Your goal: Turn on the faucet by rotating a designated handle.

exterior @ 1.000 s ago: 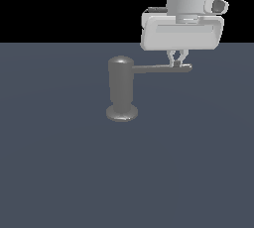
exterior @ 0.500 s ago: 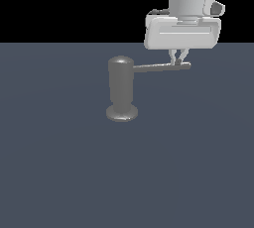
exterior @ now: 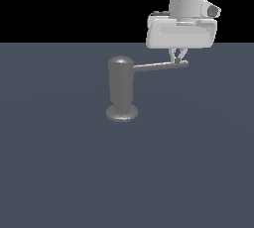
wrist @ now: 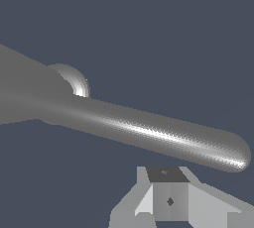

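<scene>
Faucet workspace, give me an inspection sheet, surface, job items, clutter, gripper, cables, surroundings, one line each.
Surface: flat dark blue-grey floor, no marks seen.
Faucet: dull grey upright cylinder, domed top, flared round base resting on the surface.
Handle: thin grey rod sticking out from near the faucet's top toward the exterior view's right, close to level, rising slightly toward its free end.
Clutter: nothing seen.
Gripper: white, pointing down over the handle's outer end; the jaws stand close together at the rod. The wrist view shows both fingertips together beside the rod, so a grasp cannot be confirmed.
Cables: nothing seen.
Surroundings: plain black backdrop above the floor line.
</scene>
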You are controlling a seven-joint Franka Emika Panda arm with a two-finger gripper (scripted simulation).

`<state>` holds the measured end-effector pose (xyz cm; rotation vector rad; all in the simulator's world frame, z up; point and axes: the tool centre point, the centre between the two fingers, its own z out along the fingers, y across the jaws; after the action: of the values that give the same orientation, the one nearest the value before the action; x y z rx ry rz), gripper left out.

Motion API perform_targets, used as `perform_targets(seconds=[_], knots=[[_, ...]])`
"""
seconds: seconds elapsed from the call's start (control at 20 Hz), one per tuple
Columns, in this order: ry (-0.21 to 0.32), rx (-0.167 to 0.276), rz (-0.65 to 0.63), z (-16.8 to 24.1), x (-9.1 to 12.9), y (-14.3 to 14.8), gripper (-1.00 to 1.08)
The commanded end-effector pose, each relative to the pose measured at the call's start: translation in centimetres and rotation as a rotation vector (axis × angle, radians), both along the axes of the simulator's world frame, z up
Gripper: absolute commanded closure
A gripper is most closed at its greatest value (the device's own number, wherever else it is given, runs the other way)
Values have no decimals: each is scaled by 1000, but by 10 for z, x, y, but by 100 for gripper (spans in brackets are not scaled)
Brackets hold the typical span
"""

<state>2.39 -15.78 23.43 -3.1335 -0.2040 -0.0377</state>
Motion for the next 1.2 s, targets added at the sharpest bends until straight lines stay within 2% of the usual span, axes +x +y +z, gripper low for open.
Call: perform_targets(seconds=[0.0, 0.45, 0.5, 1.15], knots=[[19, -3, -24, -12, 0, -19, 108], [23, -2, -29, -14, 18, -33, 108], [1, 6, 12, 0, 26, -4, 108], [6, 4, 3, -3, 62, 0, 108]])
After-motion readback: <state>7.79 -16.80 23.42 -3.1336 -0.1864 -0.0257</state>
